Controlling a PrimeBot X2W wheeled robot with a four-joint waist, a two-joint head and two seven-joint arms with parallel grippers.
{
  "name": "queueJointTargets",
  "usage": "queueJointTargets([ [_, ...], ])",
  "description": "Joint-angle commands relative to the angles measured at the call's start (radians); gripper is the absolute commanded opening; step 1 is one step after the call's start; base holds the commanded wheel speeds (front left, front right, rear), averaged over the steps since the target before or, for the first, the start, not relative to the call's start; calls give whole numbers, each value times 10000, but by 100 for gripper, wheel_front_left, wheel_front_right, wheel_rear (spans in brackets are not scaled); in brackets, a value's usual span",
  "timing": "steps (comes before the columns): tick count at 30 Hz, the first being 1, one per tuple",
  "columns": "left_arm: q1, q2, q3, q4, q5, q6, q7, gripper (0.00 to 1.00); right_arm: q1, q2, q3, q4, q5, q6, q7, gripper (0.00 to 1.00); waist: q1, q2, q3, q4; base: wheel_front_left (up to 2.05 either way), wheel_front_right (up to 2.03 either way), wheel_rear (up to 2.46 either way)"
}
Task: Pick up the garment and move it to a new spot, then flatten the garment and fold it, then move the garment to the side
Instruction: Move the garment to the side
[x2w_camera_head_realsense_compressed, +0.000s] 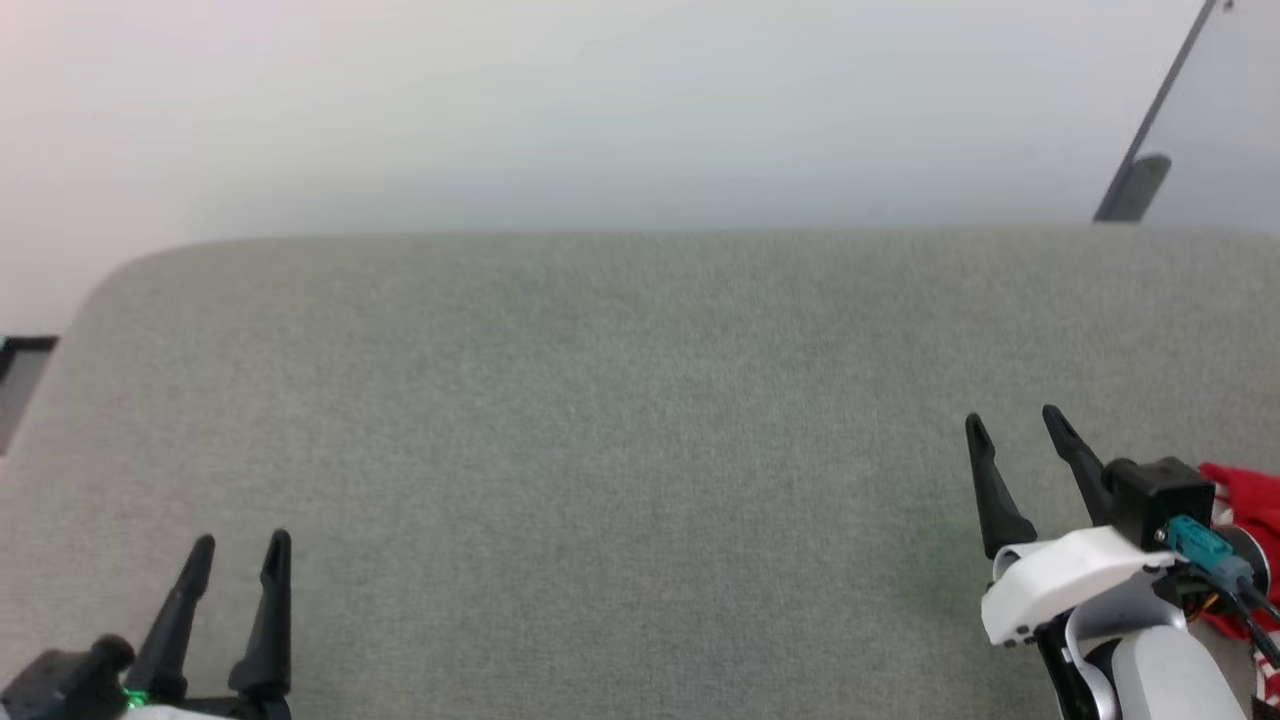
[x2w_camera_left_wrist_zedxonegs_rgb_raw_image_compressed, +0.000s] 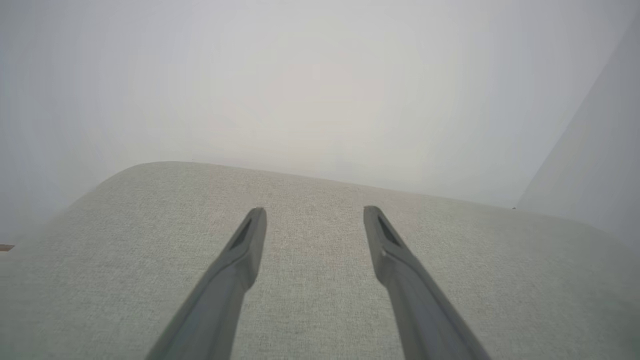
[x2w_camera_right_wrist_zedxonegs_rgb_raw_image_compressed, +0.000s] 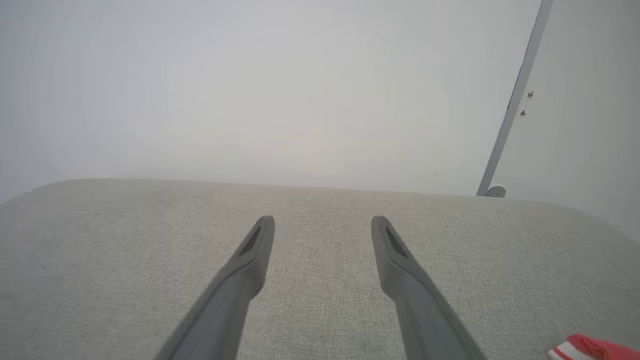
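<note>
The left tool (x2w_camera_head_realsense_compressed: 242, 540) and right tool (x2w_camera_head_realsense_compressed: 1012, 418) hover spread and empty over the grey worktop (x2w_camera_head_realsense_compressed: 600, 450). The garment (x2w_camera_head_realsense_compressed: 1245, 500), probably the half-hidden red cloth just beside the right wrist, lies far right. To grasp it well, turn the right tool toward it and pinch a thick fold.

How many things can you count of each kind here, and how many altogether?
Grippers: 2, the left gripper and the right gripper, both open
Red cloth: 1
Grey fabric surface: 1
Grey pole: 1
Total: 5
</note>
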Motion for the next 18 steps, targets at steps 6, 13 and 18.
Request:
queueJointTargets([
  [6,456,-183,183,-251,267,19,12,100,641,-223,105,-628,121,-21,-67,100,0,0,-722,148,0,0,0],
  [13,1009,-204,457,-685,438,19,14,100,1609,-358,-217,-1843,236,-21,225,100,0,0,-830,119,0,0,0],
  [18,1500,-268,680,-1046,456,19,13,100,2397,-302,-396,-2806,200,-21,524,100,0,0,-840,174,0,0,0],
])
